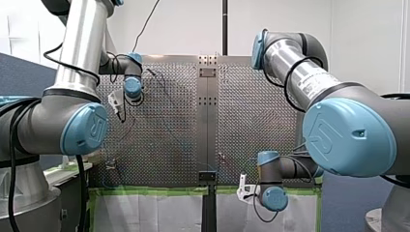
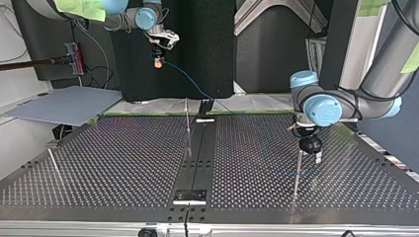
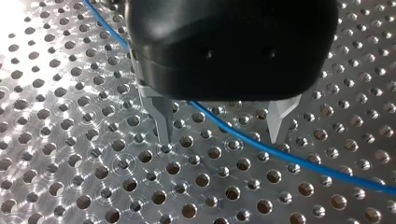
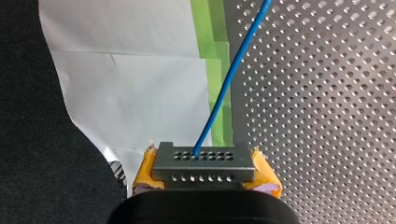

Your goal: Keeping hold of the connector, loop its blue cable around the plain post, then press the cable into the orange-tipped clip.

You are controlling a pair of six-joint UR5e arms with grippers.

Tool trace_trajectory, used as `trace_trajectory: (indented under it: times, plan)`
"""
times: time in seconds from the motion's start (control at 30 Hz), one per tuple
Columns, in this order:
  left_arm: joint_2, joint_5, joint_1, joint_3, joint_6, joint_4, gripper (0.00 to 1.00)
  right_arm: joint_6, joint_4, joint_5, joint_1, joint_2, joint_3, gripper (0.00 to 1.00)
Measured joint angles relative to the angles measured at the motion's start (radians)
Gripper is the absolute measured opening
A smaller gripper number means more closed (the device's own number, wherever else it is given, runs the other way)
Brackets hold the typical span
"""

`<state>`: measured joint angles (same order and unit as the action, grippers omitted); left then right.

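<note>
Connector tight in right jaws past table edge; left jaws apart astride blue cable

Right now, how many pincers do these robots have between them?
2. My right pincer grips the connector beyond the table edge; my left pincer hovers open over the blue cable. None seems hidden.

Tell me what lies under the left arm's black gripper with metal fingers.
Bare perforated metal table, and the thin blue cable crossing it beneath the open fingers of my left gripper. The black gripper body hides part of the cable.
</note>
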<state>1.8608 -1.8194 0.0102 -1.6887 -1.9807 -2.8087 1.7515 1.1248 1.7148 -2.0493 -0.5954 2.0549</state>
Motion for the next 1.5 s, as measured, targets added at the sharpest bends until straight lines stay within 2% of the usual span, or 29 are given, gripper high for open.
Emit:
trace_trajectory:
  times: [0.13,0.37,0.5,0.7,0.9,1.03,1.23,1.37,1.5]
  plan:
    - [0.000,-0.002,-0.001,0.000,0.001,-0.003,1.00,0.003,0.001,-0.008,0.012,-0.035,0.014,0.02]
    - [0.000,-0.001,-0.001,0.000,0.002,-0.006,1.00,0.005,0.024,-0.046,0.035,-0.098,0.019,0.02]
    - [0.000,0.000,-0.001,0.000,0.002,-0.007,1.00,0.013,0.057,-0.080,0.046,-0.136,0.037,0.02]
    - [0.000,-0.002,-0.001,0.000,0.003,-0.009,1.00,0.024,0.113,-0.111,0.061,-0.192,0.059,0.02]
    - [0.000,-0.002,-0.001,0.000,0.008,-0.013,1.00,0.028,0.171,-0.121,0.072,-0.245,0.071,0.02]
    - [0.000,-0.003,-0.001,0.000,0.010,-0.017,1.00,0.036,0.213,-0.115,0.079,-0.230,0.072,0.02]
    - [0.000,-0.004,-0.001,0.000,0.008,-0.018,1.00,0.041,0.271,-0.111,0.086,-0.178,0.072,0.02]
    - [0.000,-0.003,-0.001,0.000,0.003,-0.019,1.00,0.034,0.303,-0.113,0.086,-0.138,0.072,0.02]
    - [0.000,0.010,0.002,0.000,-0.021,-0.016,1.00,0.020,0.307,-0.116,0.087,-0.118,0.072,0.02]
